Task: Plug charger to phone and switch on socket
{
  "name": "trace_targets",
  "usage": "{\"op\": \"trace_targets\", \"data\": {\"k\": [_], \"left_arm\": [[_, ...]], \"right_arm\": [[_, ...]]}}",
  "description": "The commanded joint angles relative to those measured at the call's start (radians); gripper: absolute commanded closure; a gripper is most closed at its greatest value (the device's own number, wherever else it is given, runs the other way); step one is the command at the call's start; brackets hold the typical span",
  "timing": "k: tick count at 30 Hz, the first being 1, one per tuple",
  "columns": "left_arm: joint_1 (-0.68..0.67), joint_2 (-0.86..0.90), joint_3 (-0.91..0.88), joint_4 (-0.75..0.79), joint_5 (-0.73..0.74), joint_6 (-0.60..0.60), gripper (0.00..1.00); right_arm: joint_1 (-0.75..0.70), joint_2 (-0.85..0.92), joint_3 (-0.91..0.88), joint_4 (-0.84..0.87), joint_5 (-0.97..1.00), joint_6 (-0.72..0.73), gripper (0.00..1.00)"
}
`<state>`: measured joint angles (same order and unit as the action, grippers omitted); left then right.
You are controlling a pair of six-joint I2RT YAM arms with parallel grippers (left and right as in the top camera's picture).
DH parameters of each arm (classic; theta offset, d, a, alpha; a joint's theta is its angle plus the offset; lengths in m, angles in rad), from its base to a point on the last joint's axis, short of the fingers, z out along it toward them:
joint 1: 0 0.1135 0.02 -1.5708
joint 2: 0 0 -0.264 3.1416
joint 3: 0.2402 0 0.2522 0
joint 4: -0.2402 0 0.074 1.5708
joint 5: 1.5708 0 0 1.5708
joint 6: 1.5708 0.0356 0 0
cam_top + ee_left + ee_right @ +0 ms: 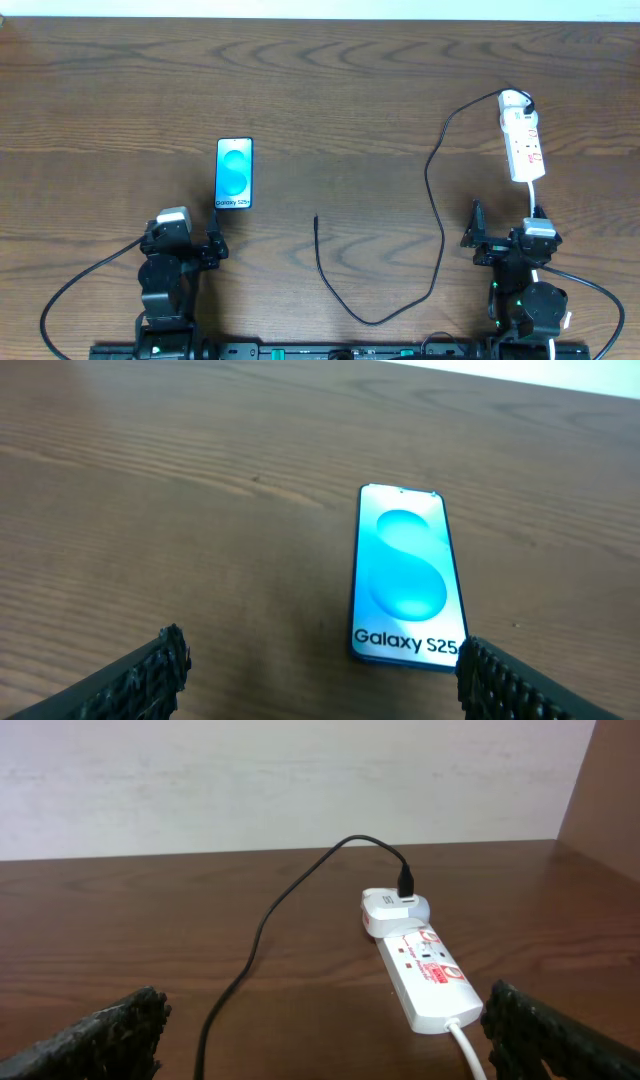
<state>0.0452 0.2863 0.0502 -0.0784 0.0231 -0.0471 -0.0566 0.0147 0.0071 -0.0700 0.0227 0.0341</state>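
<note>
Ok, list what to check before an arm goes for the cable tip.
1. Left claw open, empty: ok.
2. Right claw open, empty: ok.
3. Phone flat, screen up, nothing touching it: ok.
4. Cable tip lying loose, apart from the phone: ok.
5. Cable's far end plugged into the adapter on the socket: ok.
6. Socket switched on: cannot tell.
</note>
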Motion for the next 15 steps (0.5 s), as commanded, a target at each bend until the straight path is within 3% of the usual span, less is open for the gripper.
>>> {"op": "trace_targets", "data": {"k": [1, 15], "left_arm": [[0.005, 0.001, 0.084, -0.013, -0.009, 0.017, 0.13], [0.005, 0.002, 0.343, -0.273, -0.009, 0.047, 0.13]], "right_arm": [[0.006, -0.008, -0.002, -0.003, 0.009, 0.011, 0.01], [0.006, -0.008, -0.002, -0.003, 0.009, 0.011, 0.01]]}}
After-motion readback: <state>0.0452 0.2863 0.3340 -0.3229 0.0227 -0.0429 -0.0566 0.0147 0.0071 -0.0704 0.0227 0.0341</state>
